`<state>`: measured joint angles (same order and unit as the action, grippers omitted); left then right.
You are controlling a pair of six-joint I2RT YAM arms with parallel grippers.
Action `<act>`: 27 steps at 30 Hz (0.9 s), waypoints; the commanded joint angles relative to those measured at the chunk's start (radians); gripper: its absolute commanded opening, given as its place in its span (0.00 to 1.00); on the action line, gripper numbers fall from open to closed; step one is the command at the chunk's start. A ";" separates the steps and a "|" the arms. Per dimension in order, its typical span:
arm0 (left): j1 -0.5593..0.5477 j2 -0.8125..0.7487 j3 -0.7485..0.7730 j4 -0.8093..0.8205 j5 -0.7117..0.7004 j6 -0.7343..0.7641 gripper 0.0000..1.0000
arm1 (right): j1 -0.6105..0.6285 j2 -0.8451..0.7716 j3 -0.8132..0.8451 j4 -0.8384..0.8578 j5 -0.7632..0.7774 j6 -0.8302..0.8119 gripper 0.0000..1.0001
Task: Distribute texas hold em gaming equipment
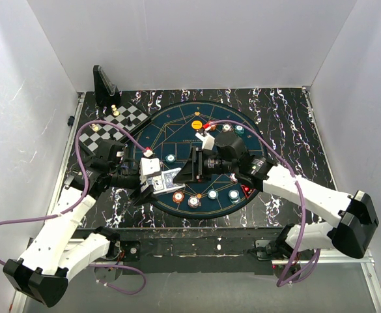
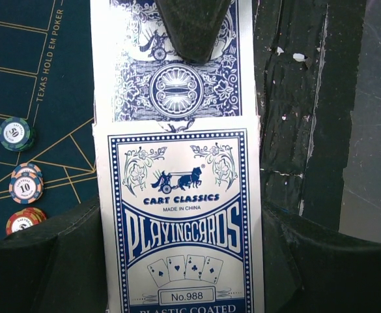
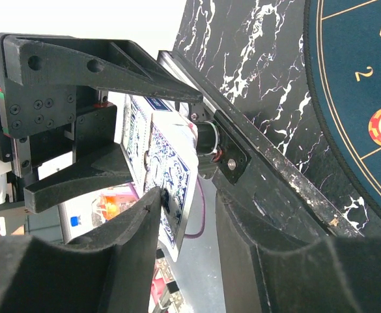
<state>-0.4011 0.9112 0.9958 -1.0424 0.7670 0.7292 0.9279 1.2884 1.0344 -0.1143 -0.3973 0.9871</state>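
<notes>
My left gripper [image 2: 183,267] is shut on a blue-and-white playing-card box [image 2: 183,222], held over the near left part of the mat [image 1: 156,177]. Blue-backed cards [image 2: 177,85] stick out of the box's open end. My right gripper [image 3: 187,222] stands open around those cards [image 3: 172,189]: one fingertip [image 3: 148,205] touches the card face, the other finger [image 3: 249,241] is a gap away. That fingertip shows dark over the cards [image 2: 193,26] in the left wrist view. Several poker chips lie on the mat, among them a teal one [image 2: 14,132], an orange one [image 2: 26,186] and a red one [image 2: 22,220].
The round dark blue mat [image 1: 177,130] with gold lines fills the table's middle. A checkered board [image 1: 115,127] with small chess pieces sits at the back left, and a black stand [image 1: 103,83] behind it. Purple cables loop over both arms.
</notes>
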 commanded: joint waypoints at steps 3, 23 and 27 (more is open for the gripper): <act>0.005 -0.014 0.038 0.022 0.040 -0.016 0.11 | -0.017 -0.061 -0.034 -0.005 0.020 -0.011 0.43; 0.005 -0.031 -0.003 0.058 0.054 -0.045 0.05 | -0.063 -0.152 -0.042 -0.090 0.043 -0.028 0.39; 0.005 -0.026 -0.002 0.064 0.052 -0.048 0.03 | -0.073 -0.170 -0.045 -0.105 0.046 -0.024 0.39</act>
<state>-0.4011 0.9016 0.9955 -1.0149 0.7776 0.6952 0.8654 1.1549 0.9787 -0.1951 -0.3645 0.9791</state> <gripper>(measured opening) 0.652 0.393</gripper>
